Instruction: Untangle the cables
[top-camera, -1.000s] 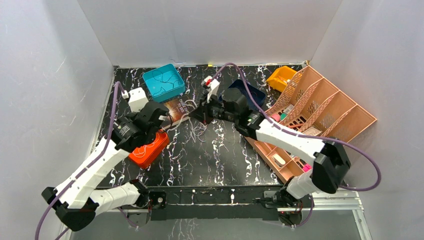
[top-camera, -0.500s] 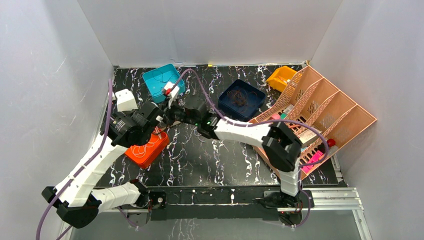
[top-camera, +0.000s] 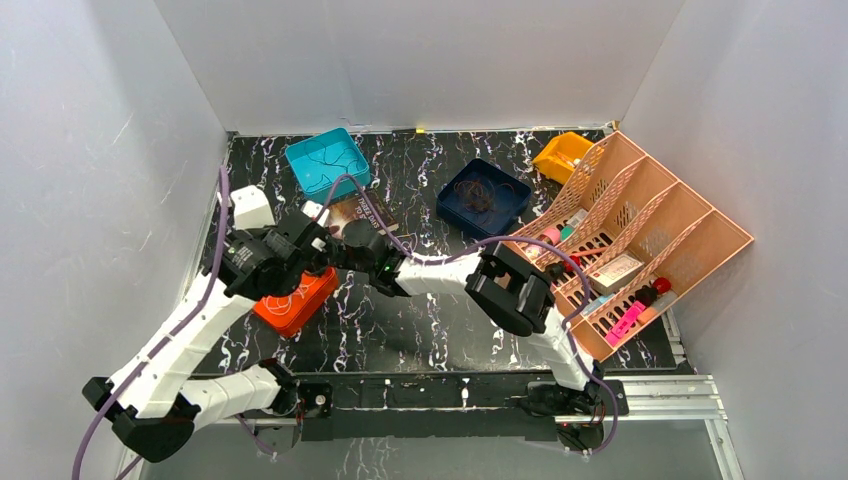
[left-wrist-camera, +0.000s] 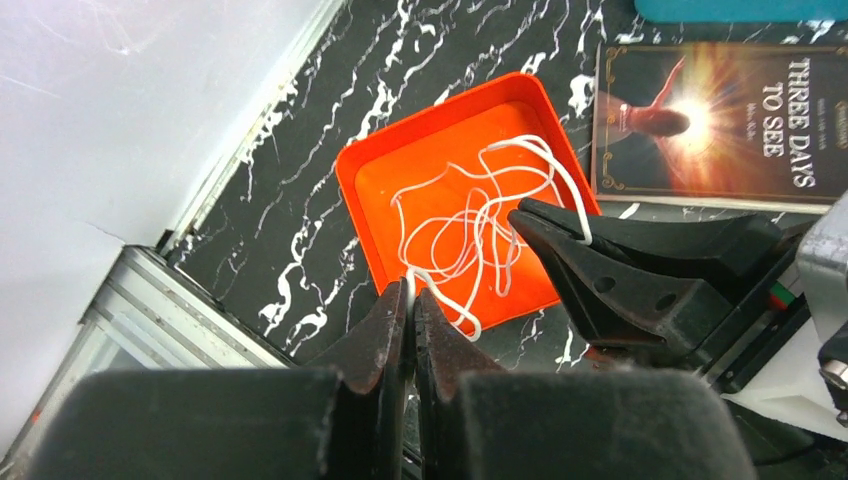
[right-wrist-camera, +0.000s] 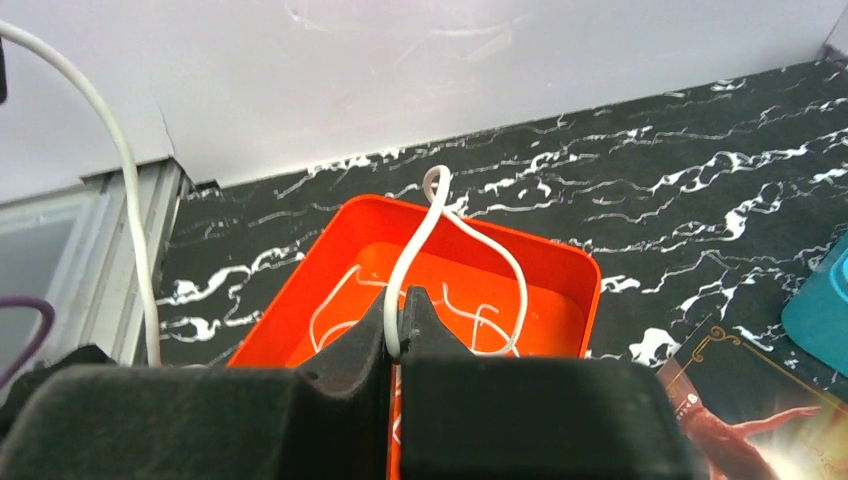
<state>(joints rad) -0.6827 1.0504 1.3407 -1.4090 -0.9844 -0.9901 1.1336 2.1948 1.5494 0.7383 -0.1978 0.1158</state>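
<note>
On your left, the left end effector (left-wrist-camera: 410, 292) is clamped shut on a strand of the thin white cable (left-wrist-camera: 468, 222), high above the shallow orange plastic tray (left-wrist-camera: 365, 175), much as it was a second ago. The rest of that cable lies looped inside the tray. Your right end effector (right-wrist-camera: 400, 298) hung near the book a second ago. It has swung left and now pinches a raised loop of the same cable above the orange tray. A dark brown cable tangle (top-camera: 478, 195) sits in the blue tray.
</note>
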